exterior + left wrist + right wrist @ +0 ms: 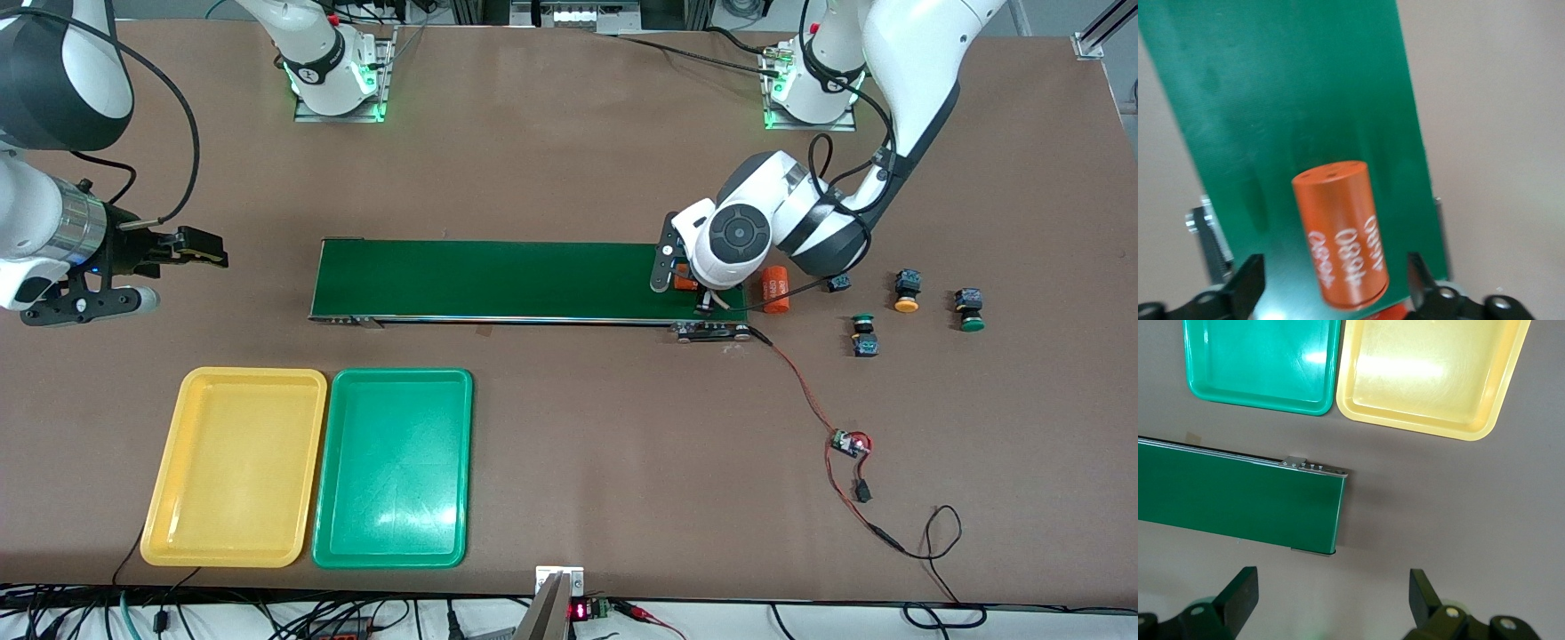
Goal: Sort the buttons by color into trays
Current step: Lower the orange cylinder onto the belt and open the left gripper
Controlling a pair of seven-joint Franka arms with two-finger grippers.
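Note:
My left gripper (698,292) (1335,287) is low over the conveyor belt's end nearest the left arm. It is open, its fingers standing apart on either side of an orange cylinder (1341,233) that lies on the belt. Three buttons lie on the table past that belt end: a green-capped one (863,333), a yellow-capped one (906,292) and another green-capped one (969,311). A small black-and-blue body (837,284) shows beside the arm. The yellow tray (236,467) (1431,380) and the green tray (393,467) (1258,360) are both empty. My right gripper (191,249) (1331,600) waits open over bare table.
The dark-green conveyor belt (498,280) (1305,100) (1238,507) runs across the table's middle. A second orange cylinder (775,289) lies on the table beside the belt's end. A small circuit board (849,442) with red and black wires trails from the belt toward the front edge.

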